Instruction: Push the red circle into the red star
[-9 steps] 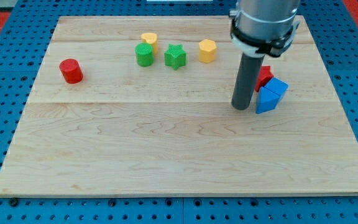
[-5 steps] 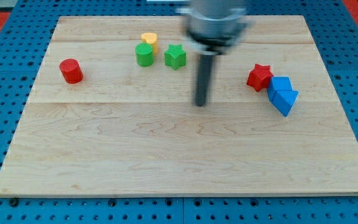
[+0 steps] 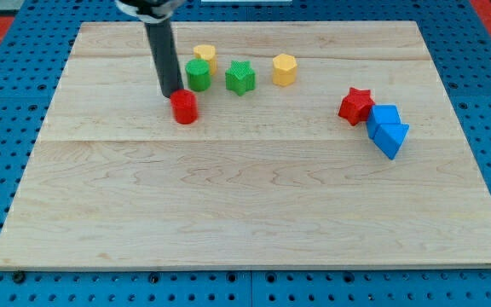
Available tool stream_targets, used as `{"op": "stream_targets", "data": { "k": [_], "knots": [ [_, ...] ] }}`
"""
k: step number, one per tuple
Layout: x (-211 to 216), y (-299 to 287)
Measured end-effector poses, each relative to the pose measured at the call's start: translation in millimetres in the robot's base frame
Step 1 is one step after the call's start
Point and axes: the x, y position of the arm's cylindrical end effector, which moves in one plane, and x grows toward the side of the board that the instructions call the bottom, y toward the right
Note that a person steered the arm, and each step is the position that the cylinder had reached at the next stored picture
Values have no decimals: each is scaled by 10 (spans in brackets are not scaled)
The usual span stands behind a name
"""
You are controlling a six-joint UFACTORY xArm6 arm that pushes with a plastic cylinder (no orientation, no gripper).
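Note:
The red circle (image 3: 184, 107) sits on the wooden board left of centre, just below the green circle (image 3: 198, 75). My tip (image 3: 172, 93) is at the red circle's upper left edge, touching or almost touching it. The red star (image 3: 356, 105) lies far off at the view's right, next to two blue blocks (image 3: 387, 130).
A yellow heart (image 3: 205, 56) stands above the green circle. A green star (image 3: 240, 78) and a yellow hexagon (image 3: 285, 69) lie to their right. The board (image 3: 245, 213) is bordered by a blue pegboard.
My tip swept from the right side across to the left. The red circle moved from the far left to just below the green circle. The blue blocks shifted slightly, uncovering the red star.

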Motion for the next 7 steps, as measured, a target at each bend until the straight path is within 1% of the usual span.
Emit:
{"op": "stream_targets", "data": {
  "k": [1, 2, 3, 4, 5, 6, 7],
  "knots": [
    [88, -778],
    [266, 214],
    [242, 1402],
    [255, 2103],
    [322, 2348],
    [39, 2308],
    [-419, 2556]
  ]
}}
